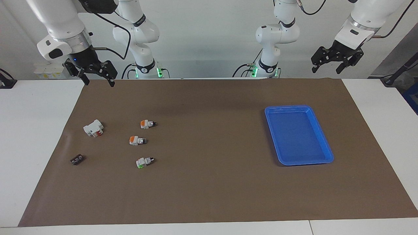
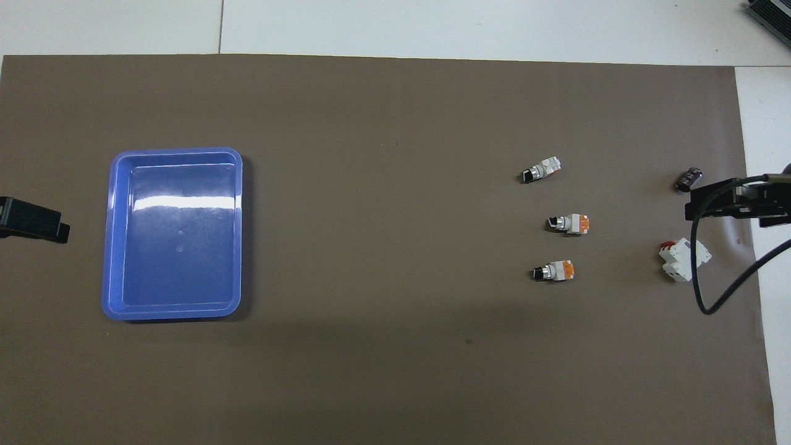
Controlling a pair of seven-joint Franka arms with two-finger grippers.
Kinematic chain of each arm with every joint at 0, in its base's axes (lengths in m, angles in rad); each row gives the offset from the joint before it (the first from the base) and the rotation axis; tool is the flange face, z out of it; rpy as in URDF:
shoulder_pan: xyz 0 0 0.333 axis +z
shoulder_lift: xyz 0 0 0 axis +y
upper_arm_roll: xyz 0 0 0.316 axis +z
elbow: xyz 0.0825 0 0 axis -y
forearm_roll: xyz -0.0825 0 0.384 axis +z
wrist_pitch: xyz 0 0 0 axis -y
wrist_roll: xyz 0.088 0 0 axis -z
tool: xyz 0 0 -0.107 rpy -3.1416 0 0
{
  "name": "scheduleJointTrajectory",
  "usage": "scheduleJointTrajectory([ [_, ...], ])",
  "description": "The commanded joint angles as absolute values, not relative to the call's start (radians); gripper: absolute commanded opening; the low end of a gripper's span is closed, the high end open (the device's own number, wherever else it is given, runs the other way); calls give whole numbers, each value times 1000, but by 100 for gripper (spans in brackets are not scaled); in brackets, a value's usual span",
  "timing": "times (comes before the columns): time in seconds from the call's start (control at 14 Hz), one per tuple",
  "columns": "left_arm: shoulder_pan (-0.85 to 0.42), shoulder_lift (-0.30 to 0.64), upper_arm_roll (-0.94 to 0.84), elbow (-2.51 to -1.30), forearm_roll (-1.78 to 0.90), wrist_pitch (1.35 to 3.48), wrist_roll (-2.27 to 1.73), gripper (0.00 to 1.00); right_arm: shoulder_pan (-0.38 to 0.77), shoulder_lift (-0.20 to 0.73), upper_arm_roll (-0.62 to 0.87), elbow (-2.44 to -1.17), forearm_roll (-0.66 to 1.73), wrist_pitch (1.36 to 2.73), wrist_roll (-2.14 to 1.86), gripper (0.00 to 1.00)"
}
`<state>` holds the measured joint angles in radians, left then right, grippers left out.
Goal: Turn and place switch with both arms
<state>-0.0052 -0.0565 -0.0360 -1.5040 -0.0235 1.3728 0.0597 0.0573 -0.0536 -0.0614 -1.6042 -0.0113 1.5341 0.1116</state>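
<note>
Hovering open and empty, the right gripper and left gripper wait raised. Two orange switches lie on the tabletop, well apart from the blue tray.

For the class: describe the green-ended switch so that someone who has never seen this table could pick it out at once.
Start from the brown mat and find the row of three small switches toward the right arm's end. The green-ended switch is the one farthest from the robots. Its two neighbours have orange blocks; only this one has a green block.
</note>
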Motion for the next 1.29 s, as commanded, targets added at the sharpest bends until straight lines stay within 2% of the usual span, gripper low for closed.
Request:
scheduleJointTrajectory([
  [0.0, 9, -86, -44, -1534, -26, 1368, 52, 100, 51, -63, -57, -1612, 2, 1539, 104, 100],
  [0.79, 9, -86, -44, -1534, -26, 1368, 52, 100, 54, -86, -55, -1658, 3, 1559, 74, 100],
  [1.21, 9, -86, -44, -1534, -26, 1368, 52, 100, 52, -104, -54, -1706, 9, 1598, -292, 100],
])
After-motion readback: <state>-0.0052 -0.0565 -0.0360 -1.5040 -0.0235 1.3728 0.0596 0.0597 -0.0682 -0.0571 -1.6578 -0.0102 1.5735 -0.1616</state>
